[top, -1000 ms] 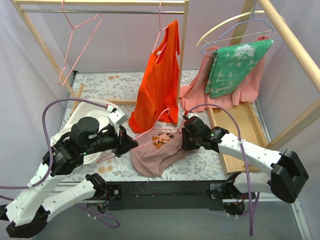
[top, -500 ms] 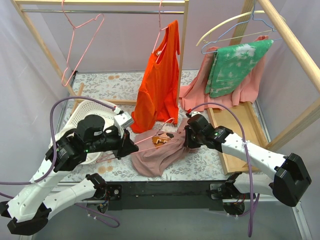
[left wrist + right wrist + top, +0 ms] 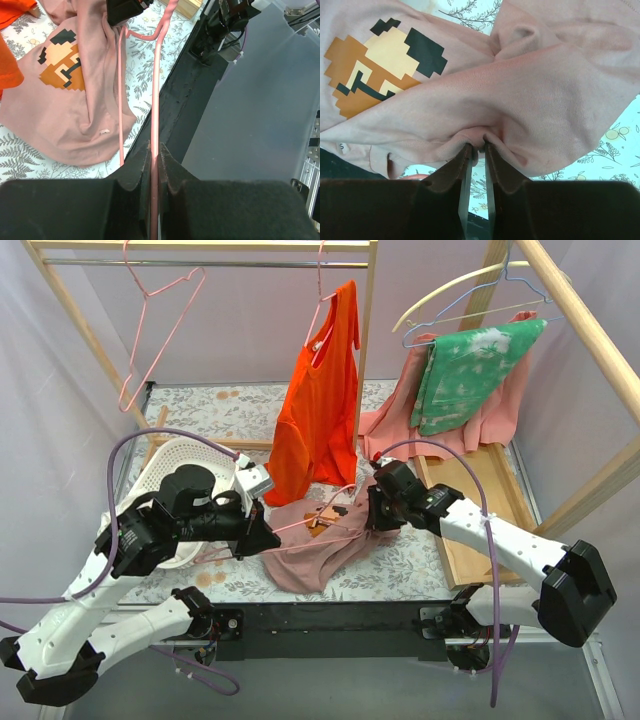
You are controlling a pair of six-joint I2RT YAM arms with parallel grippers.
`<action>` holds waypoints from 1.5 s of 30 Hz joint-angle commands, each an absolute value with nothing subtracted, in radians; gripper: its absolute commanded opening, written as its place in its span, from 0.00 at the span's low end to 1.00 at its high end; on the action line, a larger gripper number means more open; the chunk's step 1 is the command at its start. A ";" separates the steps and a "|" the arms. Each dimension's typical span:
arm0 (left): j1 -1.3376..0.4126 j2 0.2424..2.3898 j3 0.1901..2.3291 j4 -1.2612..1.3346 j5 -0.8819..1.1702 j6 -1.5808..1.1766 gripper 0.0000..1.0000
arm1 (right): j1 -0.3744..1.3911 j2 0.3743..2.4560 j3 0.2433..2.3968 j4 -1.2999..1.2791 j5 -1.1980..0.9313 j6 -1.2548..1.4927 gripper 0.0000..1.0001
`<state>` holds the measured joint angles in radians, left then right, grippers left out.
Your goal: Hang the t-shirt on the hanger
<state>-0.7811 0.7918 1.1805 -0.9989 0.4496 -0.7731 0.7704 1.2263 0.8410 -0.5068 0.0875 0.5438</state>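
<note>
The mauve-pink t-shirt [image 3: 318,552] with an orange pixel print lies bunched on the floral table, its right edge lifted. It also shows in the left wrist view [image 3: 65,110] and the right wrist view [image 3: 520,80]. My left gripper [image 3: 262,531] is shut on the wire of a thin pink hanger [image 3: 310,519], which runs across the shirt toward the right gripper; the wire [image 3: 154,100] sits pinched between the jaws. My right gripper [image 3: 374,508] is shut on a fold of the t-shirt [image 3: 479,142].
A bright orange top [image 3: 318,400] hangs on the rail behind. An empty pink hanger [image 3: 150,330] hangs at left. A salmon garment with green cloth [image 3: 470,370] hangs at right. A white basket [image 3: 175,465] stands left, a wooden tray [image 3: 490,510] right.
The left gripper has barely moved with the hanger. The right gripper has lifted slightly back with the shirt's edge, pulling the fabric tighter.
</note>
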 commanded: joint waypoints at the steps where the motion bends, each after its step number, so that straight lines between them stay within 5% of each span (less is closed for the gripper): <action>1: -0.782 0.792 1.184 -0.993 0.480 -0.761 0.00 | 0.761 1.233 0.902 -0.518 0.069 0.525 0.24; 18: -0.781 0.776 1.075 -0.850 0.387 -0.761 0.00 | 0.759 1.198 0.927 -0.569 0.006 0.549 0.24; 26: -0.781 0.773 0.997 -0.798 0.431 -0.782 0.00 | 0.761 1.126 0.847 -0.571 0.024 0.571 0.48; 36: -0.782 0.801 0.996 -0.773 0.391 -0.764 0.00 | 0.775 0.904 0.571 -0.407 -0.034 0.626 0.46; 45: -0.782 0.818 1.028 -0.790 0.384 -0.764 0.00 | 0.782 0.997 0.523 -0.177 -0.023 0.678 0.43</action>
<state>-0.7811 0.8196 0.9901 -0.8070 0.4007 -0.7807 0.7734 0.9680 0.5236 -0.3515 -0.0151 0.6456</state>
